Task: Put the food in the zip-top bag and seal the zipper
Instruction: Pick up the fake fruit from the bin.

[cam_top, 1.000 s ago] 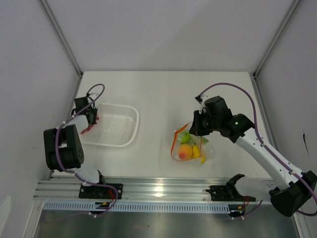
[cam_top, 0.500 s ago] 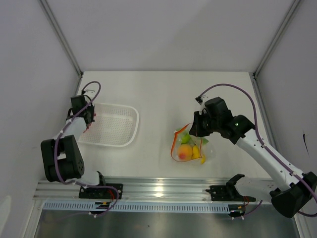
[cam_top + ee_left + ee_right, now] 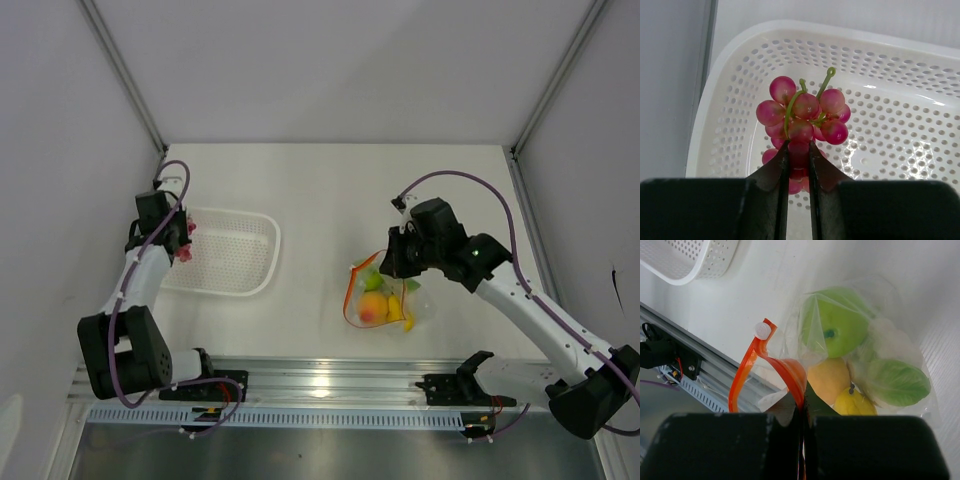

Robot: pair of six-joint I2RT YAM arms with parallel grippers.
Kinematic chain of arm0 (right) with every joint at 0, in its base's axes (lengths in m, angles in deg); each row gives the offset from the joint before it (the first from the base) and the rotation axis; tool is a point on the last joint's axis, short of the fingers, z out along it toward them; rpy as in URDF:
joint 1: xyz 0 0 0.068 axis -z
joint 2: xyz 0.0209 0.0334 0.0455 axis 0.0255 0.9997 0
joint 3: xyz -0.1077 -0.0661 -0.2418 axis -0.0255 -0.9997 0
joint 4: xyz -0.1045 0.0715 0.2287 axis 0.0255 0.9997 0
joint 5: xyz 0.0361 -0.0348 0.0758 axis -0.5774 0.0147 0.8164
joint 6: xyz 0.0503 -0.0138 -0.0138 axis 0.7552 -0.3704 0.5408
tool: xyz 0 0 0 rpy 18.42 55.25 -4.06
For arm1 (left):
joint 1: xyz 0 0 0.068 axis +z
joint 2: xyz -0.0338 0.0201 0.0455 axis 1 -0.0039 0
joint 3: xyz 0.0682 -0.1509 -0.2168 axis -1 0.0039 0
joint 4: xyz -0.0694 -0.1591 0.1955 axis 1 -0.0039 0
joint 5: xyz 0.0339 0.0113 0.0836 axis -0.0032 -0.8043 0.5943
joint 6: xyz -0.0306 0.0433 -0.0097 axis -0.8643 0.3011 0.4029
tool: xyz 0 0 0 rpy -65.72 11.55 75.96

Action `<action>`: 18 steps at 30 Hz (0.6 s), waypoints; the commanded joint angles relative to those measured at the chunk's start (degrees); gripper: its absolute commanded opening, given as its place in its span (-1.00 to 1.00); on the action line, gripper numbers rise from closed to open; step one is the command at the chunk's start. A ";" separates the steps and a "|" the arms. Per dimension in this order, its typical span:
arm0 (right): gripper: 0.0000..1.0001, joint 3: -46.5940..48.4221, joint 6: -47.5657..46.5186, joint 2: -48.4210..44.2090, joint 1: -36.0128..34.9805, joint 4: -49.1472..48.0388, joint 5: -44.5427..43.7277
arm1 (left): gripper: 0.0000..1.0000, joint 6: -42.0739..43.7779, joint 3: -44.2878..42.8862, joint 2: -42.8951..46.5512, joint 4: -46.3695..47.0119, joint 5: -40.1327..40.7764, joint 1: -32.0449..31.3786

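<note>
My left gripper (image 3: 798, 150) is shut on the bunch of red-purple grapes (image 3: 802, 120) and holds it above the white basket (image 3: 900, 80); it stands over the basket's left edge in the top view (image 3: 182, 240). My right gripper (image 3: 803, 407) is shut on the red-orange zipper (image 3: 785, 367) of the clear zip-top bag (image 3: 875, 365), holding its mouth up and open. Inside the bag lie a green apple (image 3: 837, 327), an orange (image 3: 829, 380), a yellow piece (image 3: 855, 402) and a pale green piece (image 3: 895, 382). The bag (image 3: 385, 295) sits right of the table's centre.
The white perforated basket (image 3: 245, 255) stands at the left of the table, holding nothing else that I can see. The metal rail (image 3: 320, 385) runs along the near edge. White walls enclose the table on three sides.
My left gripper has lifted the grapes out of the basket. My right gripper has stayed in place with the bag's mouth.
</note>
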 commanded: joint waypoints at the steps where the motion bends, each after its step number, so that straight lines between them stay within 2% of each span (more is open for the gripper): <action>1: -1.00 0.00 0.61 -0.53 -0.58 -2.06 -0.09 | -0.94 -3.89 -2.33 3.26 -2.36 -2.04 -1.06; 10: -1.00 0.08 0.96 1.05 -1.89 -2.67 -0.35 | -0.86 -10.91 -5.23 7.83 -7.01 -7.93 -2.65; 18: -1.00 2.54 0.78 4.03 -2.33 -2.33 -1.49 | -0.77 -16.10 -9.00 14.42 -10.63 -17.14 -4.93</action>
